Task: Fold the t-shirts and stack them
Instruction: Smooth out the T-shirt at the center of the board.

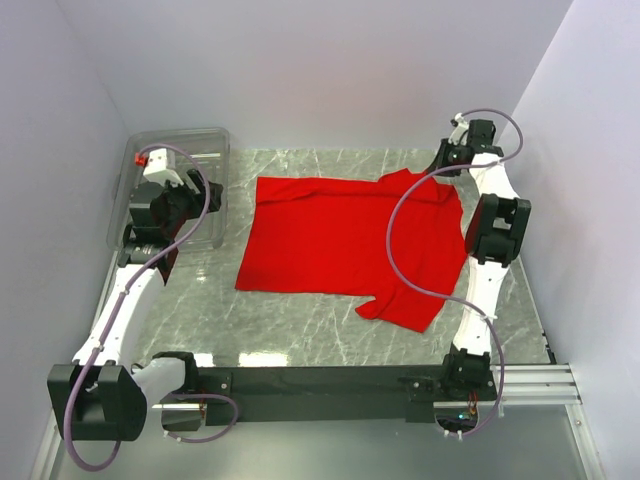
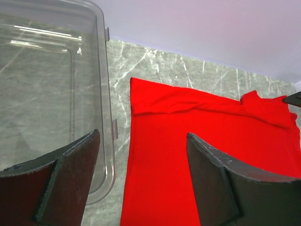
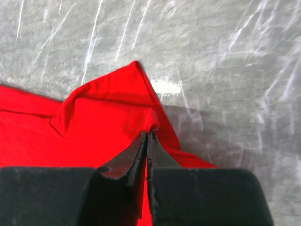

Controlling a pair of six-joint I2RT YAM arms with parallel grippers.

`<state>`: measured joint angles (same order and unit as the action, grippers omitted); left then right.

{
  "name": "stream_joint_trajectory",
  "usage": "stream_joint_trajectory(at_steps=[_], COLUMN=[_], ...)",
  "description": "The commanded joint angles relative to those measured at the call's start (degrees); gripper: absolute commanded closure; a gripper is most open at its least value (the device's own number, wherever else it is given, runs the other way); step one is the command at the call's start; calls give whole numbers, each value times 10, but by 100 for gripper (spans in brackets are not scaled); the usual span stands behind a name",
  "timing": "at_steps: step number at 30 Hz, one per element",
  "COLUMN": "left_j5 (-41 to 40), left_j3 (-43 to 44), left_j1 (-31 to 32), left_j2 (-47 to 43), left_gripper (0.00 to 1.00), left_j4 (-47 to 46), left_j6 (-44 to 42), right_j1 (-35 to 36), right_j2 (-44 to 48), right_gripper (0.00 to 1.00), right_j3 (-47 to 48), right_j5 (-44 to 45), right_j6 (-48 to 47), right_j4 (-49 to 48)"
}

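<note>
The red t-shirt [image 1: 350, 245] lay mostly flat on the grey surface [image 1: 300, 335], in the middle and over to the right. Its far right corner was at the right claw [image 1: 438, 177]. The right wrist view showed that claw [image 3: 147, 134] up close. Its two fingers were pressed together on a small bump of red cloth, and the cloth was lifted into a little peak there. The top view could not show that pinch, but it showed the whole t-shirt, with one sleeve sticking out toward the near side. The left claw [image 1: 203, 195] was off to the left of the t-shirt and was not touching it. In the left wrist view, the left claw [image 2: 142, 136] had its fingers wide apart with nothing between them. The t-shirt's left edge lay below it, just beside a clear box [image 2: 47, 70]. The right arm [image 1: 490, 240] reached far along the right side, bent up at the elbow, with its wrist tipped down. The left arm [image 1: 125, 300] reached along the left side, with its claw over the right side of the box.
</note>
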<state>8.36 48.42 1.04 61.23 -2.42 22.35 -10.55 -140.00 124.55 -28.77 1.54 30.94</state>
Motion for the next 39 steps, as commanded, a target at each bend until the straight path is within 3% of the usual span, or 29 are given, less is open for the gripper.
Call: stream_joint_trajectory(at_steps=[1, 4, 9, 17, 22, 24, 25, 26, 30, 39], left_j5=[7, 7, 2, 10, 14, 17, 17, 19, 17, 8], left_j3=[13, 17, 17, 14, 14, 14, 14, 13, 15, 15], left_j1=[-2, -2, -2, -2, -2, -2, -2, -2, -2, -2], left_j2=[-1, 2, 0, 12, 20, 25, 25, 26, 28, 19], left_gripper=[21, 21, 21, 21, 21, 21, 21, 21, 21, 21], left_j4=[-4, -1, 2, -7, -15, -19, -20, -21, -21, -12], left_j6=[0, -2, -3, -2, 0, 0, 2, 2, 2, -8], right_j1=[-1, 1, 7, 34, 44, 46, 46, 42, 24, 17], right_j2=[20, 50, 68, 70, 140, 154, 158, 158, 168, 110], right_gripper=[94, 93, 92, 93, 90, 82, 78, 67, 48, 46], right_j3=[-34, -52, -47, -29, -170, -196, -205, -204, -182, -52], right_j5=[-36, -95, -135, 13, 68, 71, 72, 75, 53, 11], right_j6=[5, -32, -101, -253, -371, -391, -387, -379, -298, -163], right_j4=[-54, -94, -67, 69, 34, 31, 24, 22, -15, 0])
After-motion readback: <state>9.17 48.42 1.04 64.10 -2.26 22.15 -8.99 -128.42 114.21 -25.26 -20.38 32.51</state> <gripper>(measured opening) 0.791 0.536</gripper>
